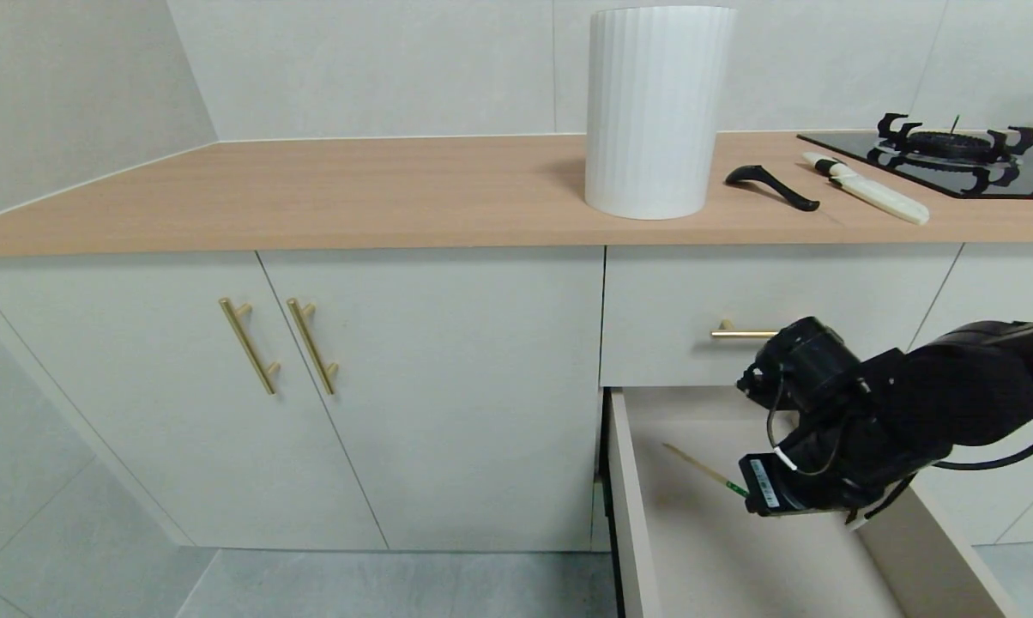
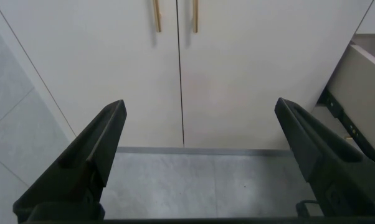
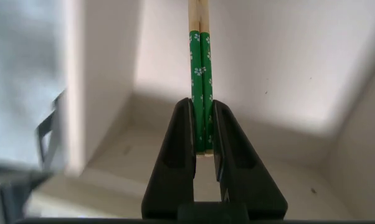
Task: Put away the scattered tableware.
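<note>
The desk (image 1: 311,189) tops an open drawer (image 1: 624,481). On the desk stands a white ribbed cylinder (image 1: 654,112). The left gripper (image 2: 200,106) faces the cabinet doors (image 2: 237,62), jaws wide. Over the drawer the right gripper (image 3: 203,109) has its jaws pinched on chopsticks (image 3: 200,62). A knife (image 1: 868,187) and a black utensil (image 1: 774,184) lie beside the cylinder.
</note>
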Tool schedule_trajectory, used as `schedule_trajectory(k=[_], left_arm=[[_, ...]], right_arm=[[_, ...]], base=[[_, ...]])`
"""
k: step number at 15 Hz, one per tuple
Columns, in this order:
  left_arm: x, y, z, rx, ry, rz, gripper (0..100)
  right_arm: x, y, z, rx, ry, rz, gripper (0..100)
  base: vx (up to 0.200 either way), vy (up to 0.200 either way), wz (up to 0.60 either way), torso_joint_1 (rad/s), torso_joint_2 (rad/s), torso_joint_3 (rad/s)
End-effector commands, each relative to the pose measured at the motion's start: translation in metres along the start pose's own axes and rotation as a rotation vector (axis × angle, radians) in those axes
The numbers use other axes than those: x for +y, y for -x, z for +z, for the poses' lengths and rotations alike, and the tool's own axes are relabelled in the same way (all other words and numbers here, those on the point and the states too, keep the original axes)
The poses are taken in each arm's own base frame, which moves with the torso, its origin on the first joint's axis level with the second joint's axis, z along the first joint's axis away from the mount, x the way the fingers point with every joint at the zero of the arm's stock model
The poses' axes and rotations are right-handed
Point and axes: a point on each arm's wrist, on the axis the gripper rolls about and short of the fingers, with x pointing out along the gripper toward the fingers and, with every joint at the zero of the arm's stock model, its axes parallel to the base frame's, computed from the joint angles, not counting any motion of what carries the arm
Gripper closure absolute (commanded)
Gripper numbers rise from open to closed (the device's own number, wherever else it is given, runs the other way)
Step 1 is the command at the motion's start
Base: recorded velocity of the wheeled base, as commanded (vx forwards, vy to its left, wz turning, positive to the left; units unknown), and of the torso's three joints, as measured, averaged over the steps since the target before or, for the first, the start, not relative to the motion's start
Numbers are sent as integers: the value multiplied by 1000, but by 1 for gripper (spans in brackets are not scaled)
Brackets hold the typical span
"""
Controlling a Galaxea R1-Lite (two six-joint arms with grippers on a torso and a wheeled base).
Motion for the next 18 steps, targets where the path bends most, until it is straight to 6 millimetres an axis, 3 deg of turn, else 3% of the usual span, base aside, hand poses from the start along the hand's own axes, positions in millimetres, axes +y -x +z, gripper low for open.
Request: schedule_trajectory(k=[1, 3, 4, 6, 12, 18], left_arm=[[0, 0, 0, 1, -1, 1, 0], [0, 0, 0, 1, -1, 1, 0], [0, 0, 0, 1, -1, 1, 0], [0, 0, 0, 1, 1, 1, 0], [0, 0, 0, 1, -1, 1, 0], [0, 0, 0, 1, 1, 1, 0]], right_arm=[[0, -53, -2, 86, -19, -67, 100], [1, -60, -3, 87, -22, -73, 100], [0, -75, -7, 109, -20, -80, 100], [2, -83, -9, 128, -12, -85, 100], [9, -135, -21, 174, 16, -101, 100], [10, -139, -18, 138, -5, -111, 100]], base=[[0, 0, 0, 0, 0, 0], [0, 0, 0, 0, 0, 0], [0, 0, 0, 0, 0, 0], [0, 0, 0, 0, 0, 0], [0, 0, 0, 0, 0, 0], [0, 0, 0, 0, 0, 0]])
